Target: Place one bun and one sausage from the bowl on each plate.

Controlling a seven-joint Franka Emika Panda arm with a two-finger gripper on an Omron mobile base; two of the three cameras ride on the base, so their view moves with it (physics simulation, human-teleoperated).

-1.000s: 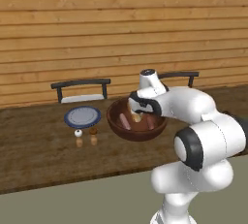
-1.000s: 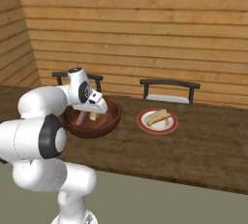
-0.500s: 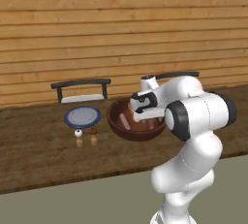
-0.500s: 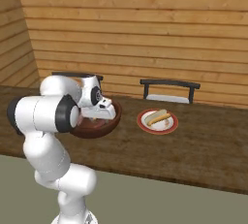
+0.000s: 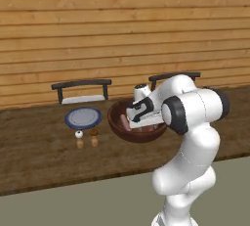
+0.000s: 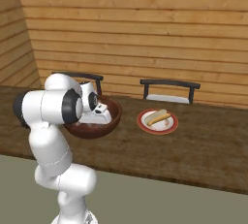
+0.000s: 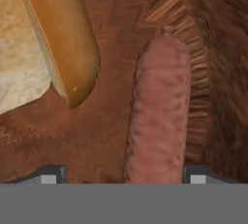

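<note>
**Reaching into the bowl, tips astride the sausage**

Lowered deep into the dark reddish-brown bowl [image 5: 117, 122], the end effector [image 7: 125, 173] is seen with its jaws spread wide, one tip on each side of the pink sausage [image 7: 160, 116]. No contact with the sausage can be made out, so nothing is counted as gripped. Beside the sausage, apart from it, a golden bun [image 7: 60, 34] is lying on the bowl floor, cut face turned away from the sausage.

From the base views, the hand is found buried inside the bowl, which is set on the wooden worktop [image 5: 39, 161]. To the robot's left of the bowl, the grey plate with a blue rim [image 5: 83, 118] is seen bare, with two tiny shakers [image 5: 86, 138] placed just in front of it. To the right, the white plate with a red rim [image 6: 157, 121] is already loaded with a bun.
</note>
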